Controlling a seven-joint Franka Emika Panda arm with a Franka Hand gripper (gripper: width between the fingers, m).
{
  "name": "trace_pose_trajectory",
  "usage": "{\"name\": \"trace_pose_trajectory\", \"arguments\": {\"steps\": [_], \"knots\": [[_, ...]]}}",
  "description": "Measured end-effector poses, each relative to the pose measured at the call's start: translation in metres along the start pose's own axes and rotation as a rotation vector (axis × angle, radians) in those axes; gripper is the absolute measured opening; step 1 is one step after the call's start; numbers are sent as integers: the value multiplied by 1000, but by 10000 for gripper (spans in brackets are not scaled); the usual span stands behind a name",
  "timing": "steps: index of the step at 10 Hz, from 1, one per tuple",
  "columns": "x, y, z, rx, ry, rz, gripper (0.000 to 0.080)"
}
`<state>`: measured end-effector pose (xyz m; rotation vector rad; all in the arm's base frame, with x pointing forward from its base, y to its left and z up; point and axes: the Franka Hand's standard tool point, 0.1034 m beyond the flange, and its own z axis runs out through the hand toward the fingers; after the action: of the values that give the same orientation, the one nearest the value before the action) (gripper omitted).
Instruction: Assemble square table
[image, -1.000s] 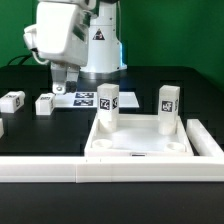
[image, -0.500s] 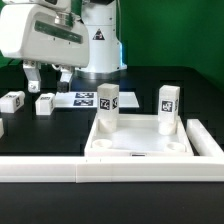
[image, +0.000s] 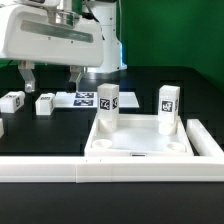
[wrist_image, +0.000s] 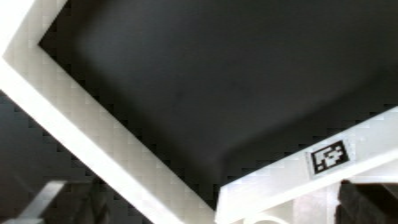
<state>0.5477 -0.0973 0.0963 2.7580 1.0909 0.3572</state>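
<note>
The square table slab (image: 140, 143) lies at the front right, white with a raised rim. Two white tagged legs (image: 108, 104) (image: 168, 108) stand upright in its far corners. Two loose legs (image: 12, 100) (image: 45, 103) lie on the black table at the exterior view's left, and a third shows at the edge (image: 2, 127). My gripper (image: 50, 84) hangs open and empty high above the loose legs, its fingers (image: 25, 76) wide apart. The wrist view shows the slab's tagged side (wrist_image: 327, 158) from above.
The long white L-shaped border rail (image: 60, 170) runs along the front and up the right side, and crosses the wrist view (wrist_image: 71, 110). The marker board (image: 84, 99) lies flat behind the slab. The robot base (image: 100, 50) stands at the back.
My gripper has moved toward the exterior view's left and turned, so it looks wider. It stays open and empty. The legs and the slab have not moved.
</note>
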Motion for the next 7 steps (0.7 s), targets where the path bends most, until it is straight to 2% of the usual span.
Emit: {"name": "trace_pose_trajectory", "arguments": {"steps": [3, 5, 6, 7], "knots": [[-34, -6, 2, 45, -44, 381, 649], [-52, -8, 5, 88, -87, 559, 649], [-58, -8, 6, 96, -89, 654, 649], [-56, -9, 6, 96, -88, 705, 649]]}}
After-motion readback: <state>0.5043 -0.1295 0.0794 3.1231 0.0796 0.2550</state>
